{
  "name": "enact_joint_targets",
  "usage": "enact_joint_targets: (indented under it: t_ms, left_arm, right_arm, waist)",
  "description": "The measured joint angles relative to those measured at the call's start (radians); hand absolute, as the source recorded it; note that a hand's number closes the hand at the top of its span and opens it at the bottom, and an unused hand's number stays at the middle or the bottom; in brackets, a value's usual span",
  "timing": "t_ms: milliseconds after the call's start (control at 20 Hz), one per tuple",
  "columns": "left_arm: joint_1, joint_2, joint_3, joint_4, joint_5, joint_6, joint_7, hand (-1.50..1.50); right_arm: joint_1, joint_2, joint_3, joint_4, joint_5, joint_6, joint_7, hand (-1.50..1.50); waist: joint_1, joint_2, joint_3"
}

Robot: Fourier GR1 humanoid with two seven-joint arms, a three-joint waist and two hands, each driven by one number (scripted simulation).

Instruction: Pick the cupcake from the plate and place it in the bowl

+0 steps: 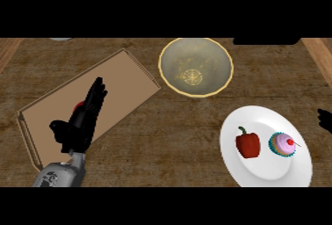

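The cupcake (284, 144) is sitting on the plate (259, 173) beside a pepper (247, 143) (bowl (196, 67) well apart). The left hand (81, 123) is resting over a board (130, 79), fingers straight; right hand's (325, 120) fingers cannot be told.

We have a single view, taken from head height and aimed steeply down onto the counter (162, 132), so we see the worktop almost flat, like a map. The near edge of the scene lies along the bottom of the view, where a grey forearm (62, 175) comes in at lower left, and the far side runs along the top. We sit close enough that the wood fills nearly the whole frame. The bowl (195, 67) lies toward the far side near the middle, the white plate (262, 169) is cut by the lower right border, and the brown board (126, 83) spreads across the left. No second view overlaps this one.
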Motion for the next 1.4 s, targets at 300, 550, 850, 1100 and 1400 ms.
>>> enact_joint_targets:
  t_ms: [300, 550, 850, 1100, 1400]
  left_arm:
    - [0.001, -0.009, 0.03, -0.003, -0.01, -0.036, 0.005, 0.0]
    - [0.019, -0.021, 0.058, 0.008, -0.014, -0.067, -0.023, 0.0]
    - [0.017, -0.049, 0.063, 0.001, -0.051, -0.069, -0.006, 0.0]
    - [-0.001, -0.05, 0.076, 0.004, -0.053, -0.083, 0.007, 0.0]
    - [0.002, -0.059, 0.095, 0.005, -0.062, -0.098, 0.002, 0.0]
  right_arm:
    - [-0.055, 0.08, 0.018, 0.074, 0.068, 0.018, -0.001, -1.5]
    - [-0.073, 0.133, 0.016, 0.161, 0.136, 0.029, -0.066, -1.5]
    - [-0.111, 0.184, 0.017, 0.229, 0.221, 0.009, -0.109, -1.5]
    - [-0.137, 0.179, 0.036, 0.293, 0.353, -0.054, -0.146, -1.5]
    - [-0.159, 0.19, 0.063, 0.38, 0.461, -0.091, -0.205, -1.5]
  waist:
    - [0.003, 0.0, 0.0]
    - [0.003, 0.001, 0.0]
    - [0.003, 0.0, 0.0]
    - [0.004, 0.001, 0.0]
    - [0.004, 0.001, 0.0]
